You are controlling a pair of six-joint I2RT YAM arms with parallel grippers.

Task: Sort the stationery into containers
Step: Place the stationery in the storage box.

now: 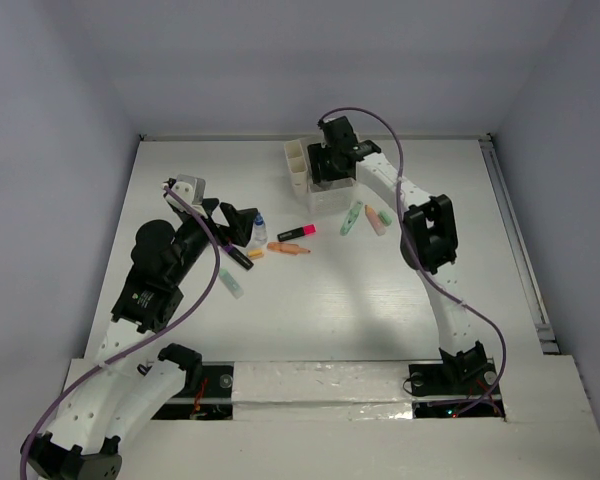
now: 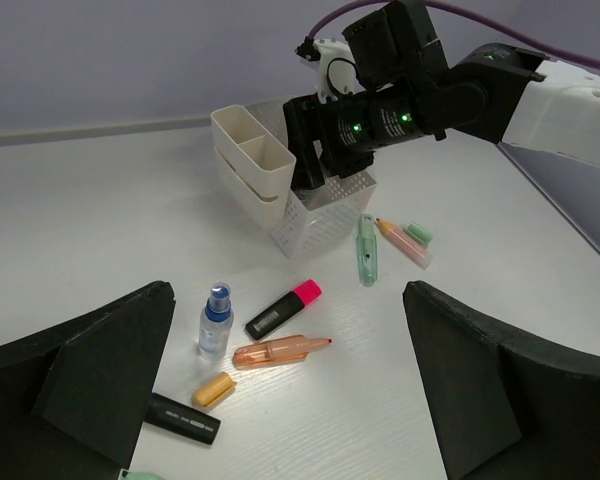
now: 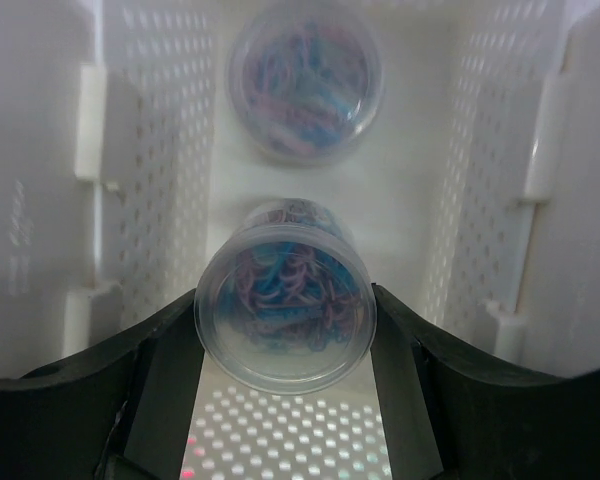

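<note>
The white organizer (image 3: 160,150) enclosed the right gripper (image 3: 285,345), whose jaws pinched one round tub (image 3: 285,310) squarely between them inside the middle compartment. A second tub (image 3: 305,75) lay on the compartment floor beyond. The left gripper (image 2: 295,380) stood spread; the orange marker (image 2: 280,351) lay ahead, untouched.

Bright, even, diffuse light.
Soft shadows on table (image 1: 310,320); right wrist view hazy, nearer tub (image 3: 285,305) and fingers (image 3: 140,400) blurred.

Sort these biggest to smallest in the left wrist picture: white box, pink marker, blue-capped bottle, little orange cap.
Biggest: white box
Next: pink marker and blue-capped bottle, too alike to rank
Smallest: little orange cap
</note>
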